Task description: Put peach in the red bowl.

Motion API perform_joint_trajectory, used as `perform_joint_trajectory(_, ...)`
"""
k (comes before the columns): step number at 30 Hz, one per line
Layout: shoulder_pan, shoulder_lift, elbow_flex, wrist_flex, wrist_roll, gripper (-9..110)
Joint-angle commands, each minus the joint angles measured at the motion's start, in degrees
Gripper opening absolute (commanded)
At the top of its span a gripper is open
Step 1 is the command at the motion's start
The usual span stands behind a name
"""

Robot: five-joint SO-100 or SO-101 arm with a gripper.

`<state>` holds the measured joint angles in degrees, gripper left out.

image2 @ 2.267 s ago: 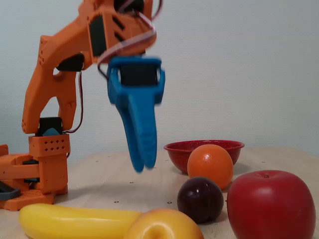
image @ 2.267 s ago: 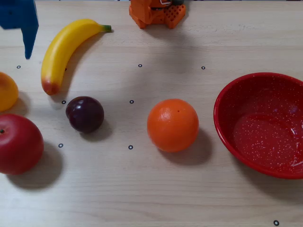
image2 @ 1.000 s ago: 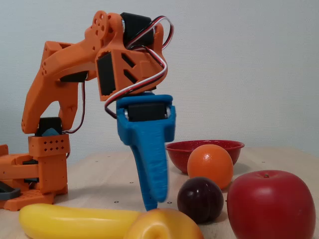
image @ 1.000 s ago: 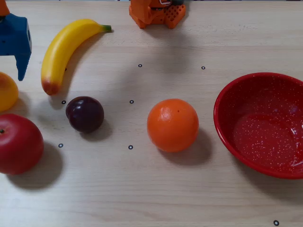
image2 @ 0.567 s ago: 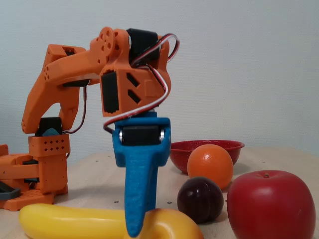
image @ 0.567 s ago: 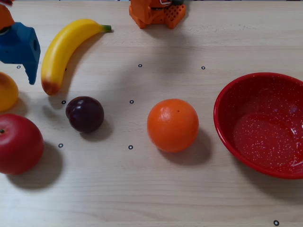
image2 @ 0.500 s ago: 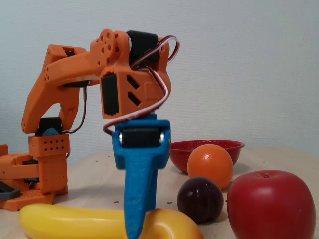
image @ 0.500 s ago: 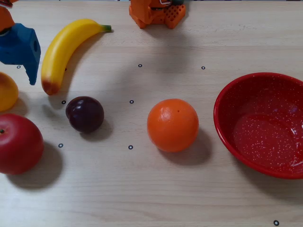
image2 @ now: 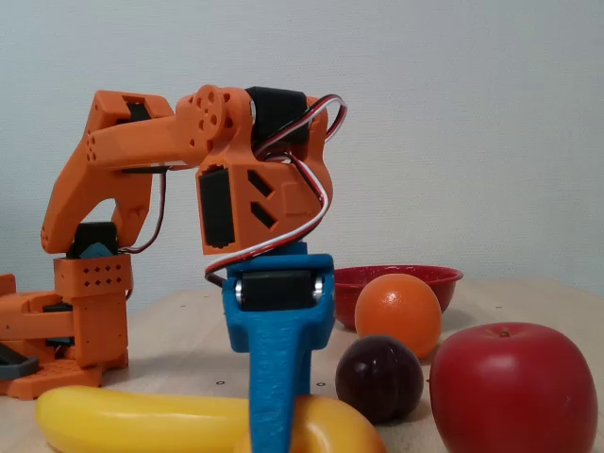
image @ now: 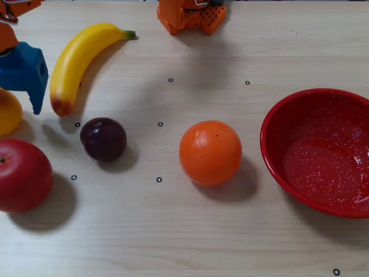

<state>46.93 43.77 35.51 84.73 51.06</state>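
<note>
Table (image: 173, 242), light wood with small ring marks, no readable writing or brands anywhere. Bowl (image: 323, 151) far right in the top view, empty. Apple (image: 22, 175), orange (image: 210, 152), banana (image: 78, 57), plum (image: 103, 138) scattered between. Peach (image: 8, 111) at the left edge, just above the apple, banana close by. Gripper (image: 36, 103) hangs right at the peach; the fingers are parted. Risks: tip nudges the round peach and it rolls off-frame or into the apple; carry path crosses plum and orange.
</note>
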Motion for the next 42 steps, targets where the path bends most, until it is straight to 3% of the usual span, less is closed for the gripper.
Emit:
perform_joint_trajectory(1, -1.3, 3.7, -6.3, -1.6, 0.3, 50)
perform_joint_trajectory(42, -2.0, 0.2, -2.3, -5.8, -1.8, 50)
